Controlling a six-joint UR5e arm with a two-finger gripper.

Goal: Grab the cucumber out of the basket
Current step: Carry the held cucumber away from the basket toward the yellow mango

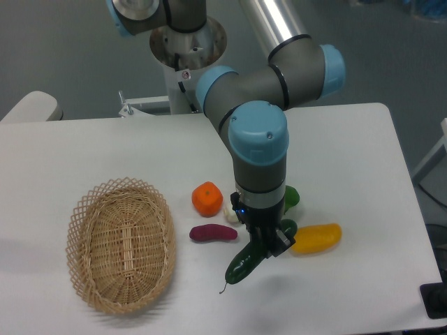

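My gripper (264, 246) is shut on the cucumber (246, 263), a dark green glossy piece that hangs tilted, its thin stem end pointing down-left well above the table. It is held right of the basket (120, 243), well apart from it. The oval tan wicker basket lies at the left of the table with nothing in it. My arm's wrist (260, 167) stands upright over the cucumber and hides part of the vegetables behind it.
An orange (207, 198) and a short purple piece (213, 233) lie between basket and gripper. A leafy bok choy (290, 197) is mostly hidden behind my wrist. A yellow vegetable (318, 238) lies just right of the gripper. The table's front edge is near.
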